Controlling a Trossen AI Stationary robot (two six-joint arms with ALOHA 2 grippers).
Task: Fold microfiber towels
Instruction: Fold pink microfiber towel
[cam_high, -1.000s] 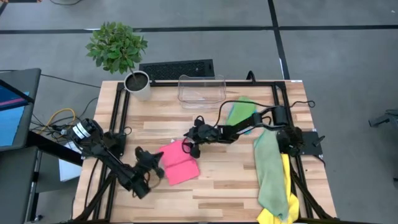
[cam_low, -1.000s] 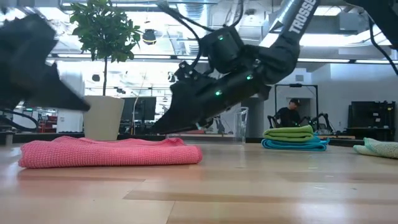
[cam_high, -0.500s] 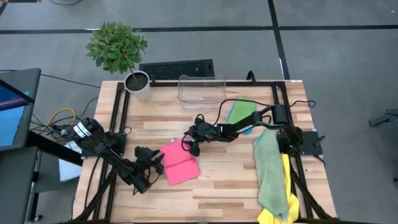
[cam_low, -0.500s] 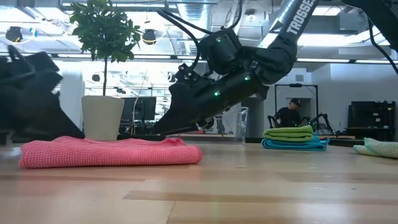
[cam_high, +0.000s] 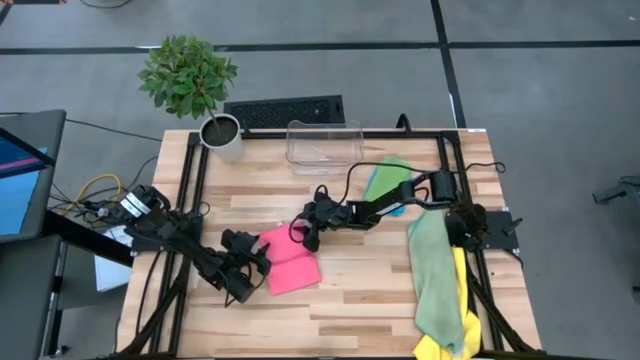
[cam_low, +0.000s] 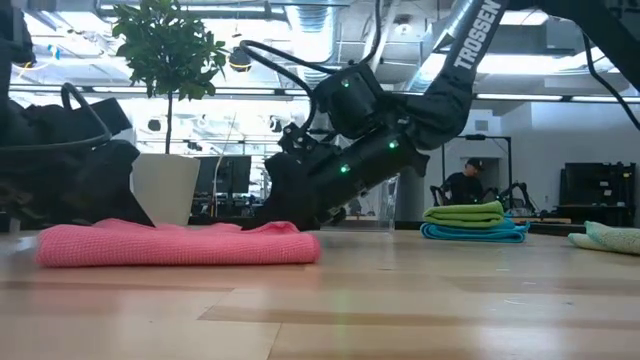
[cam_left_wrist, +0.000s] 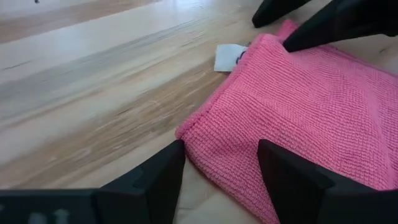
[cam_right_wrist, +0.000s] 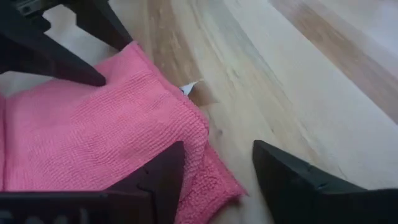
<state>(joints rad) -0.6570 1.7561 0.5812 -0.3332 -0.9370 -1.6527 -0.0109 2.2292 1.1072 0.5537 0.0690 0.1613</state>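
Observation:
A folded pink towel (cam_high: 288, 262) lies flat on the table's near middle. My left gripper (cam_high: 256, 266) is open at its left corner (cam_left_wrist: 186, 132). In the left wrist view one finger stands beside that corner and the other over the cloth. My right gripper (cam_high: 306, 237) is open at the towel's far right corner (cam_right_wrist: 208, 171), its fingers on either side of that corner. A white tag (cam_left_wrist: 227, 57) sticks out of the far edge. A folded green towel on a blue one (cam_high: 388, 180) lies at the far right. My left gripper comes at the pink towel's left corner slanting down from the table's left. Whether its fingers (cam_left_wrist: 289, 177) touch the cloth I cannot tell. My right gripper slants down from the right over the far right corner, its tips low at the towel (cam_low: 290, 215). Whether they touch it I cannot tell.
A pale sage green towel (cam_high: 435, 270) and a yellow one (cam_high: 440, 347) lie spread along the right edge. A clear plastic bin (cam_high: 323, 145) stands at the far middle and a potted plant (cam_high: 220, 135) at the far left corner. A keyboard (cam_high: 285, 110) lies behind the table.
My left gripper has come down and moved toward the pink towel's left corner, turning as it went. My right gripper has sunk onto the towel's far right corner. The towel has stayed where it was.

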